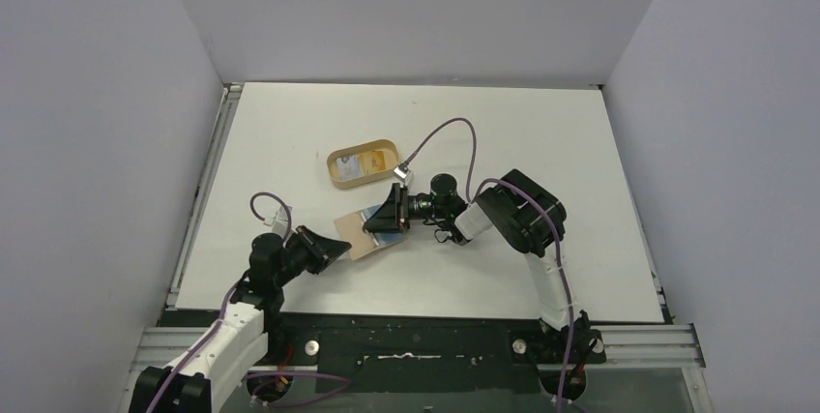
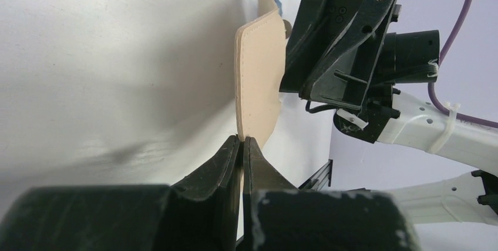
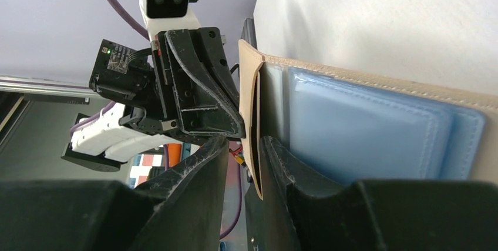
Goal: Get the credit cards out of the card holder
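Note:
The tan card holder (image 1: 366, 242) is held open above the table between my two grippers. My left gripper (image 1: 336, 250) is shut on the edge of its tan flap (image 2: 258, 86), which stands up from the jaws (image 2: 242, 140). My right gripper (image 1: 372, 223) is over the other half, jaws a little apart, with the flap's edge (image 3: 251, 104) between the fingers and against one of them. Light blue pockets sit stacked in the holder. A blue edge also shows in the top view (image 1: 370, 214).
An oval tan tray (image 1: 332, 169) with a white-and-yellow item (image 1: 366, 163) stands just behind the card holder. A purple cable (image 1: 454, 128) arcs above the right arm. Grey walls enclose the table on three sides.

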Robot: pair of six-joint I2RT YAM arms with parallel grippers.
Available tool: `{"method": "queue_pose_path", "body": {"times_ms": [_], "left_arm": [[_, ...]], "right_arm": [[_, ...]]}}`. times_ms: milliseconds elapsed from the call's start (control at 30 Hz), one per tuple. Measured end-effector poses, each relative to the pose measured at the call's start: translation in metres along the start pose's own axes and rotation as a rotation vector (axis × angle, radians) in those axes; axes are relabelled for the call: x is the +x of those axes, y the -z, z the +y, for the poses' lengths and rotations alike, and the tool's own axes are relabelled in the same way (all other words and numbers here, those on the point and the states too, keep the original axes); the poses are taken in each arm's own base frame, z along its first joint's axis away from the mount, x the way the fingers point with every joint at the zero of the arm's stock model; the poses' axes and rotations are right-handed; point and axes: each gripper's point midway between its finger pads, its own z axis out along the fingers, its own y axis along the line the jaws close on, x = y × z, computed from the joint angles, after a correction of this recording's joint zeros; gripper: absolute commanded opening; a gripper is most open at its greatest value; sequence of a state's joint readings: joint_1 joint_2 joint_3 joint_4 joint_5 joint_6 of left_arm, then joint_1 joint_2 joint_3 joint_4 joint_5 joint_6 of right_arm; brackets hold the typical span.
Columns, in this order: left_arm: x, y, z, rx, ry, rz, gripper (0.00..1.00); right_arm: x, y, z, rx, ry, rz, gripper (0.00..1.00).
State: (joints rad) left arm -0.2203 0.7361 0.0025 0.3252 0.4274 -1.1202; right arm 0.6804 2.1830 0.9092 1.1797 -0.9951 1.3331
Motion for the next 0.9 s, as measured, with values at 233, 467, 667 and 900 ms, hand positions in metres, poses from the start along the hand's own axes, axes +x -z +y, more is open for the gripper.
{"method": "queue_pose_path", "body": {"times_ms": [233,467,667,900], "left_arm": [[0.0000,-0.0002,0.0016,-0.006,0.000,0.001,0.00],[-0.0014,-0.0001,0.0019,-0.007,0.002,-0.004,0.00],[-0.0016,-0.0001,0.0020,-0.007,0.003,-0.005,0.00],[-0.0027,0.0000,0.0025,-0.009,0.004,-0.009,0.00]], "right_arm": [[0.0033,-0.0043,-0.0057,0.004,-0.008,0.014,0.25],[0.0020,-0.0057,-0.0044,0.002,-0.001,0.014,0.12],[0.0017,-0.0059,-0.0045,0.003,-0.002,0.015,0.15],[0.0010,-0.0086,-0.0032,0.002,0.007,0.020,0.25]]}}
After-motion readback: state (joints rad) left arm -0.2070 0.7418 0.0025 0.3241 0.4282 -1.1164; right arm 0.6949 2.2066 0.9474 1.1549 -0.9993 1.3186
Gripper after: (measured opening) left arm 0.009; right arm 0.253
